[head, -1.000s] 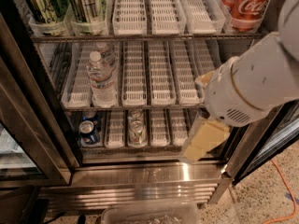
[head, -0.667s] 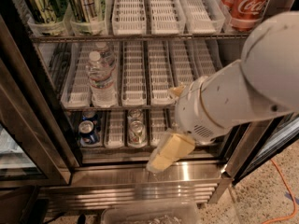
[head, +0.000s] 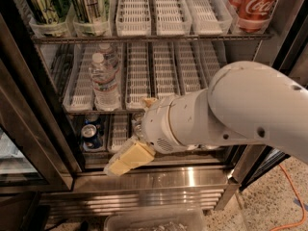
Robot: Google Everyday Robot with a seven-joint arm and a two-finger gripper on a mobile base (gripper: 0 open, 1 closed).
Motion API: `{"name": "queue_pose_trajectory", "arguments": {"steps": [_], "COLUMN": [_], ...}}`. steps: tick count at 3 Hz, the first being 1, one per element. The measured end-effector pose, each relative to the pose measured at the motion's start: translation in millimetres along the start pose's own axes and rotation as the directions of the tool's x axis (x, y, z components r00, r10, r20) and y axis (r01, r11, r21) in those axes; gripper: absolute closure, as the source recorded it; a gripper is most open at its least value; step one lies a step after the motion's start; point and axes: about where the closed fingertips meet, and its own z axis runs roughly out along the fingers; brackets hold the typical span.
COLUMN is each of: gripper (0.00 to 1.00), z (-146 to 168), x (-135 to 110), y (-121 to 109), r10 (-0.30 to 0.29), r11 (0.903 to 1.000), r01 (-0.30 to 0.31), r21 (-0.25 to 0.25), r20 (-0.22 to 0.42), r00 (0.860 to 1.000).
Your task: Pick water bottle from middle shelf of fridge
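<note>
Tool [head: 124,160] low before fridge [head: 192,176], grip open, water bottle [head: 105,83] above-left on middle shelf [head: 163,76]

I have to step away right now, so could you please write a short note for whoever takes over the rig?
Gripper: low in front of the fridge, near its steel base, below and right of the water bottle, not touching it.
Water bottle: upright on the middle shelf, second lane from the left.
Done: arm is at the open fridge.
Left: raise the gripper, grasp the bottle, pull it out.
</note>
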Motion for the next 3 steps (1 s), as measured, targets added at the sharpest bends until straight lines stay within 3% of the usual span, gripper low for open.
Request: {"name": "queue_pose_trajectory", "arguments": {"steps": [1, 2, 3], "gripper": [0.00, 0.00, 0.00], "z": [0.0, 7.4, 33.6], "x": [0.1, 0.9, -4.2], "y": [0.0, 1.9, 5.4], "r10": [0.000, 0.017, 0.020], "r11": [1.0000, 0.9998, 0.9983], "r01": [0.000, -0.017, -0.027], "r21": [0.000, 0.009, 0.052], "r20": [0.000, 0.056, 0.138], "r00": [1.000, 0.998, 0.990]}}
